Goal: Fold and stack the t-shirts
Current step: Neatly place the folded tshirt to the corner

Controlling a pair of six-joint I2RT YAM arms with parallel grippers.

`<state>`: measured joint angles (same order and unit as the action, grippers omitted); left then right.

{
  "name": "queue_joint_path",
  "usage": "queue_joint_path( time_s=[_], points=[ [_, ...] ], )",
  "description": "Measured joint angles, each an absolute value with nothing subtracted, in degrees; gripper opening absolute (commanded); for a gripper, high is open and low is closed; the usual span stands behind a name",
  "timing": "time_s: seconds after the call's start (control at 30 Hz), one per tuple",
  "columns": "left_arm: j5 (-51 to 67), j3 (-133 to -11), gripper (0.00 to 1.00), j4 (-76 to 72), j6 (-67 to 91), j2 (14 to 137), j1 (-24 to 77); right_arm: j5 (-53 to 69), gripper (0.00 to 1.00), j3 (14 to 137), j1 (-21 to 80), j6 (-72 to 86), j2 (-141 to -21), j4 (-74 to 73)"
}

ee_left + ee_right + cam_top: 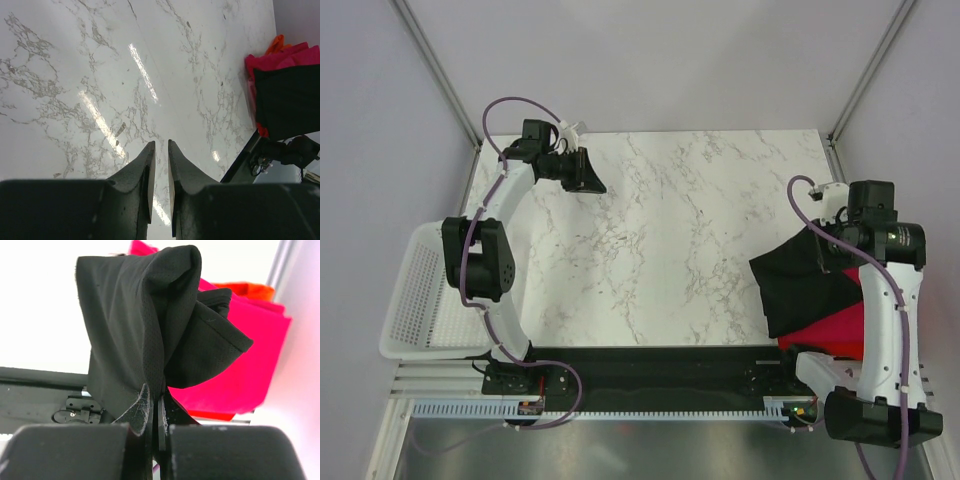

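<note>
Top external view: you have the black t-shirt (pixel 798 285) bunched at the right near part of the marble table (pixel 660 240). One edge of it is drawn up toward your right gripper (pixel 818 243).
Black t-shirt, right wrist view: you see a fold of it rising out of the fingertips and draping over to both sides, with a hemmed edge hanging on the right.
Magenta-red t-shirt (pixel 832 328): it lies folded flat at the right near edge. The black t-shirt partly covers it and touches it.
Orange-red t-shirt (pixel 247 290): you only get a thin strip of it past the magenta-red one in the right wrist view, so you cannot tell how it is folded.
Right gripper: your jaws are pressed together on the fold of the black t-shirt, with cloth pinched between the tips.
Left gripper (pixel 588 172): it sits at the far left of the table, well apart from all three shirts. Your jaws stand a narrow gap apart with nothing between them, over bare marble.
Basket (pixel 415 300): white mesh, just beside the left edge of the table, next to your left arm.
Rail (pixel 650 365): a black strip runs along the near edge between your two arm bases.
</note>
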<state>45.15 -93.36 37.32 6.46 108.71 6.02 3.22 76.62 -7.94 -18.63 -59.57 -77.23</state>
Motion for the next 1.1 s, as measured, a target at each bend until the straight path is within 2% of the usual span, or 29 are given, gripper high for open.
queue_joint_path(
  time_s=[0.47,0.73,1.1],
  points=[
    [45.1,-93.4,0.22,37.4,6.5,108.7,6.2,5.3,0.0,75.4,-22.5,-19.5,-57.7,-77.6],
    [45.1,-93.1,0.22,37.3,6.5,108.6,6.7,9.8,0.0,73.5,-38.5,-26.5,-65.3,-77.5],
    [45.1,-91.0,0.22,37.2,6.5,108.1,6.9,10.1,0.0,69.8,-44.3,-29.8,-69.6,-74.6]
  ],
)
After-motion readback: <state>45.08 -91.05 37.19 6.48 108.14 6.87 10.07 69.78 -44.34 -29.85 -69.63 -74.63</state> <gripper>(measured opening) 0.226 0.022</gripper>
